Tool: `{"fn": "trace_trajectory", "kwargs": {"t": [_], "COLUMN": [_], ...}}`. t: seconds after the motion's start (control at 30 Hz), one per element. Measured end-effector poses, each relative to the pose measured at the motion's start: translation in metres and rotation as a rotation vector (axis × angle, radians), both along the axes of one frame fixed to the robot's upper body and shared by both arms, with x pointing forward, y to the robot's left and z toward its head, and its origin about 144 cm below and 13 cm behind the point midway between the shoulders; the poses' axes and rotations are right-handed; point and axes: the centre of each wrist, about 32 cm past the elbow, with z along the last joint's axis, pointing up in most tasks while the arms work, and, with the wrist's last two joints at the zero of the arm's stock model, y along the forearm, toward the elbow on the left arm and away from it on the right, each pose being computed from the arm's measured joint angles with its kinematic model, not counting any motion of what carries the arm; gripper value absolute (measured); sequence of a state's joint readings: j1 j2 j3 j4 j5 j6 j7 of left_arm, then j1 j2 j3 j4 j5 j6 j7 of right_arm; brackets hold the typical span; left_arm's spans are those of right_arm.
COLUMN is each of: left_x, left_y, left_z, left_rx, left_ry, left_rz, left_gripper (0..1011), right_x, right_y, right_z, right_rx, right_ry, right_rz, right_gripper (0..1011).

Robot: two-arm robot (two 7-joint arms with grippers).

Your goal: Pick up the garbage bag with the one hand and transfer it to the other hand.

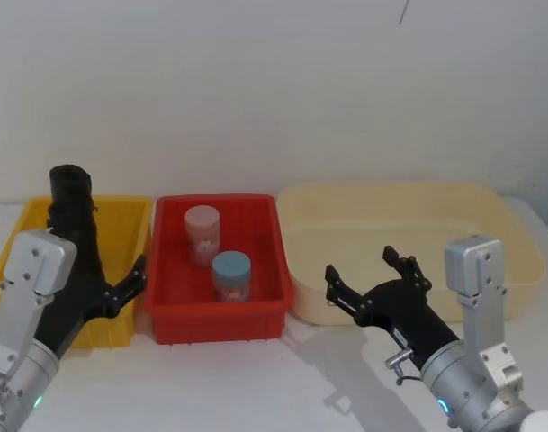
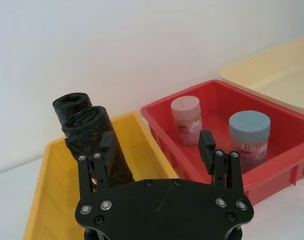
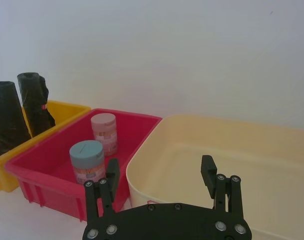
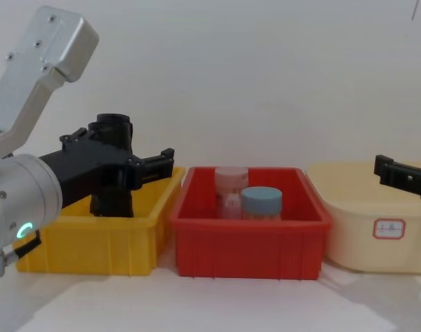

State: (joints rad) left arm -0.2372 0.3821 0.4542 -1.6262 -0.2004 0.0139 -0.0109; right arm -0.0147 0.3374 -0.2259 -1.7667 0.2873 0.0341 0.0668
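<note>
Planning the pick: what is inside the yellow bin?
Inside the yellow bin stand a nearer garbage bag and a farther garbage bag. The open left claw covers the nearer one's base; the floor beneath is hidden.

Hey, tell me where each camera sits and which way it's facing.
Head: high up, looking down on the yellow bin, red bin and cream bin; left arm and right arm at lower corners.
Chest: low, facing the bins side-on; left arm large at left.
Left wrist: behind the open left gripper, facing the garbage bag.
Right wrist: behind the open right gripper, facing the cream bin.
Shared: both wrist views show the blue-lidded jar.
</note>
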Motion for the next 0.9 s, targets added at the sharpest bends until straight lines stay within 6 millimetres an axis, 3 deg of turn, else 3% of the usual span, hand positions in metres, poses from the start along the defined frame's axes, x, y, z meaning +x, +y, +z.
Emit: {"fn": "trace_trajectory", "kwargs": {"t": [0.9], "left_x": [0.0000], "left_y": [0.0000], "left_z": [0.0000], "left_rx": [0.000], "left_ry": [0.000], "left_rz": [0.000], "left_gripper": [1001], "right_x": [0.0000], "right_y": [-0.0001], "right_z": [0.0000], "right_rx": [0.000], "right_ry": [0.000], "right_rz": [0.000], "right_gripper": [1001]}}
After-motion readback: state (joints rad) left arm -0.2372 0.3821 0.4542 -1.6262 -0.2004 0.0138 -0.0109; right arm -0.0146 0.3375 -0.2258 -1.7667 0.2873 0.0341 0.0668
